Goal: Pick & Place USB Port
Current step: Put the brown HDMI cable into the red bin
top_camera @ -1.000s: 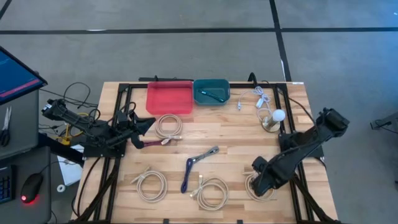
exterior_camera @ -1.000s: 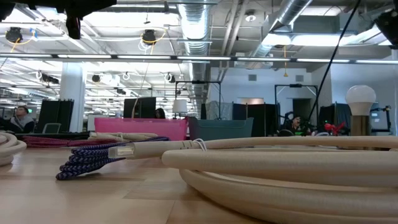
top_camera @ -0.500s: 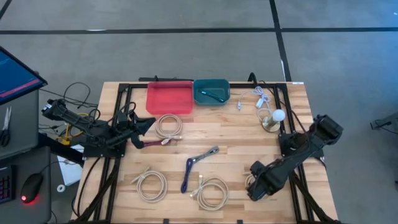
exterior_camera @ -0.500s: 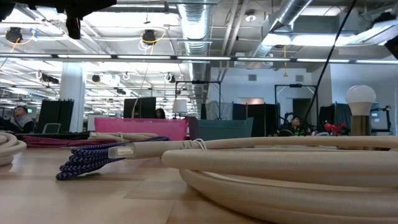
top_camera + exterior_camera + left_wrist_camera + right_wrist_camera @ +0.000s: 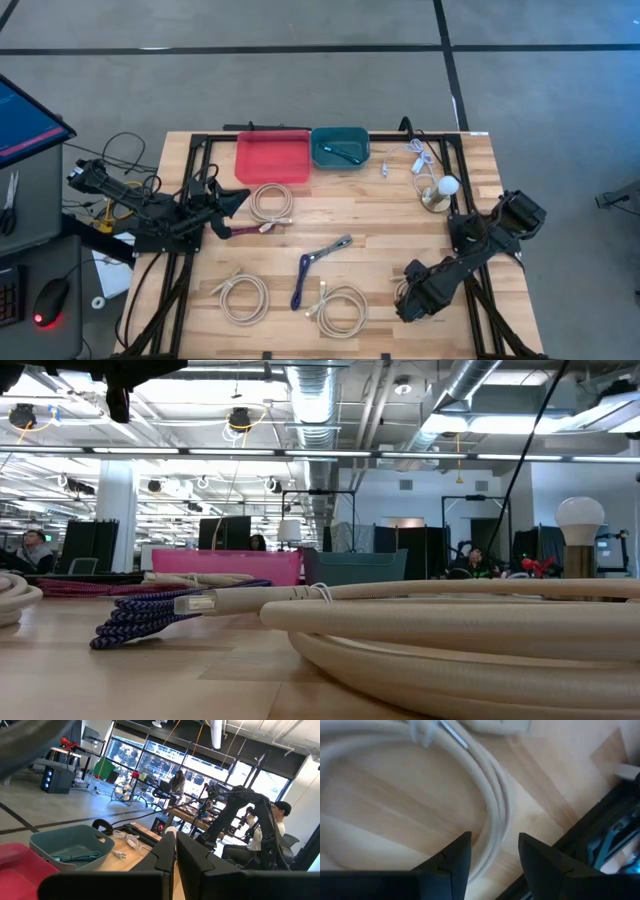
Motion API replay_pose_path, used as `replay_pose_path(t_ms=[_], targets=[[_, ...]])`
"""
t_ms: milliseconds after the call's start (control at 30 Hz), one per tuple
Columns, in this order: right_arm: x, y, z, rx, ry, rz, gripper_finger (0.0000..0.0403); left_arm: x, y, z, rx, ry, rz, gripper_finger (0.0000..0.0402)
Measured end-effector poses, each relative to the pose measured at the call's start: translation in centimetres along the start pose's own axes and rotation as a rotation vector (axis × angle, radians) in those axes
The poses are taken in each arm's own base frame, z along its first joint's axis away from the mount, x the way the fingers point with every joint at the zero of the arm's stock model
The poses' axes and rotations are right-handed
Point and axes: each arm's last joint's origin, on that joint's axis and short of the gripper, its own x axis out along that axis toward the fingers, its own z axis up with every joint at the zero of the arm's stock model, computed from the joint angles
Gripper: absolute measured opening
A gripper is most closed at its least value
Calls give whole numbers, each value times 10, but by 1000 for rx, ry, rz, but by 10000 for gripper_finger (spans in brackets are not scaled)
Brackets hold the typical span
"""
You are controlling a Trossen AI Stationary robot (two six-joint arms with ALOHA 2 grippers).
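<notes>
A cream coiled USB cable (image 5: 418, 296) lies flat on the table's near right part. My right gripper (image 5: 408, 302) hovers low over it, open. In the right wrist view my right gripper (image 5: 492, 855) has one finger on either side of the coil's strands (image 5: 494, 827), and I see no touch. My left gripper (image 5: 238, 199) waits shut at the table's left side, next to another cream coil (image 5: 271, 202). The red tray (image 5: 272, 156) and the teal bin (image 5: 340, 147) sit at the far edge; the bin has a dark cable inside.
Two more cream coils (image 5: 243, 297) (image 5: 342, 308) lie near the near edge, and a blue braided cable (image 5: 310, 270) lies mid-table. A maroon cable (image 5: 245, 230) lies by my left gripper. A white adapter (image 5: 420, 158) and a bulb lamp (image 5: 440, 192) stand far right.
My right gripper has moved down and toward the table's near edge, closing in on the near-right cream coil, and its arm has folded lower. The cables have not moved.
</notes>
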Motion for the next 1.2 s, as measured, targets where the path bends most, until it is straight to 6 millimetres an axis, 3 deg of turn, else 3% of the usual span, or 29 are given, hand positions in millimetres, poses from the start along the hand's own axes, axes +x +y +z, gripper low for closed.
replay_pose_path(t_ms=[233,567,900,1200], targets=[[6,3,-5,-38,11,42,115,0,0,0,0,0,0,17],[8,4,-13,-67,3,39,14,0,0,0,0,0,0,17],[2,0,-15,-58,-56,68,7,0,0,0,0,0,0,17],[-31,-24,-16,48,-251,222,2,0,0,0,0,0,0,17]])
